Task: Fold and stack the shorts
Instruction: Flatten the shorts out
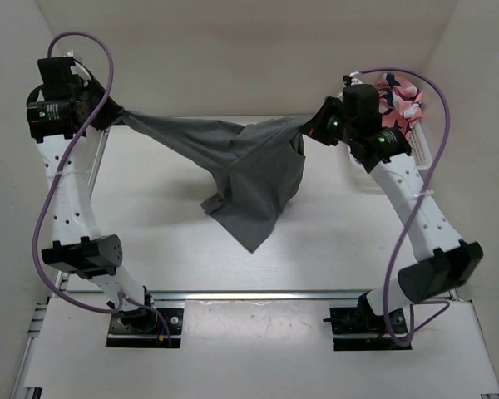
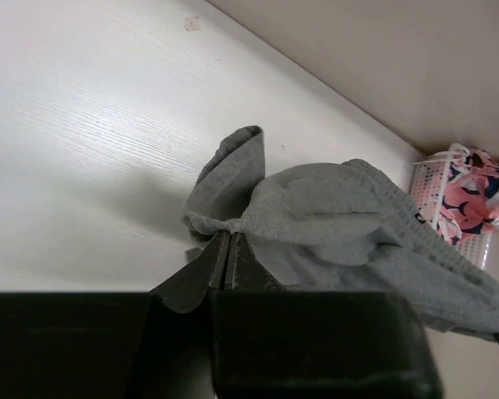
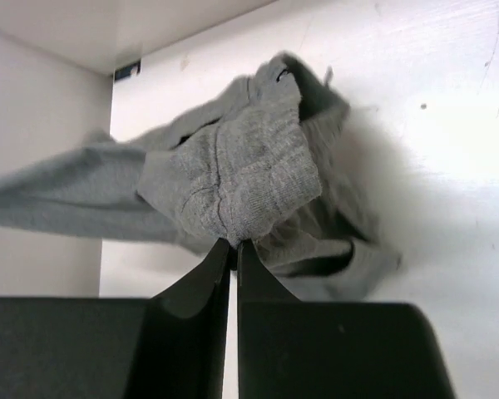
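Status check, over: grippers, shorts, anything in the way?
Both shut: left gripper and right gripper each pinch the grey shorts. Cloth strung between arms, middle sagging. Pink shorts in basket far right, not in the way.

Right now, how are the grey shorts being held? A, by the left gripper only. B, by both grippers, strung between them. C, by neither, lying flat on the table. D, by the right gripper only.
B: the left gripper and the right gripper each pinch a bunch of the grey shorts, which hang between them.
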`<state>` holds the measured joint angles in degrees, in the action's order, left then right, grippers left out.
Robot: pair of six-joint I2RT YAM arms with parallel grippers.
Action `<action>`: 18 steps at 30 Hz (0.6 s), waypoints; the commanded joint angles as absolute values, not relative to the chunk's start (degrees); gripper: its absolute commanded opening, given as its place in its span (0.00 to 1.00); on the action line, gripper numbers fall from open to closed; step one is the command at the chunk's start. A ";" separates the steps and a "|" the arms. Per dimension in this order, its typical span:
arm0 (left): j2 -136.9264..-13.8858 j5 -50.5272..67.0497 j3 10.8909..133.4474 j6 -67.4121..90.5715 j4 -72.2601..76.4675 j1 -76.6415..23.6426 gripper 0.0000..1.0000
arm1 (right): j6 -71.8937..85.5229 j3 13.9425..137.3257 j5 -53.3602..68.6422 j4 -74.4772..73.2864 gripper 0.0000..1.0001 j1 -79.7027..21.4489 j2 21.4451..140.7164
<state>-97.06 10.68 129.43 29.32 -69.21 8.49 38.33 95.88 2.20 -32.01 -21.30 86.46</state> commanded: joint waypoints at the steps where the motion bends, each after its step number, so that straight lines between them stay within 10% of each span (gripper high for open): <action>1: -90.36 12.66 129.64 28.92 -70.75 8.96 0.10 | 31.65 96.33 -2.28 -36.21 0.00 -23.29 78.50; 10: -90.34 11.25 133.06 29.44 -65.57 8.96 0.10 | 29.27 93.70 -6.14 -40.25 0.00 -23.99 67.76; 18: -116.34 9.58 147.64 28.75 -61.61 5.19 0.20 | 32.43 90.44 -15.63 -36.47 0.05 -23.47 81.37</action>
<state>-106.56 11.44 144.16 29.63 -63.48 6.72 31.70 92.68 -8.69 -39.03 -24.23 74.32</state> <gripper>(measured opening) 0.144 0.024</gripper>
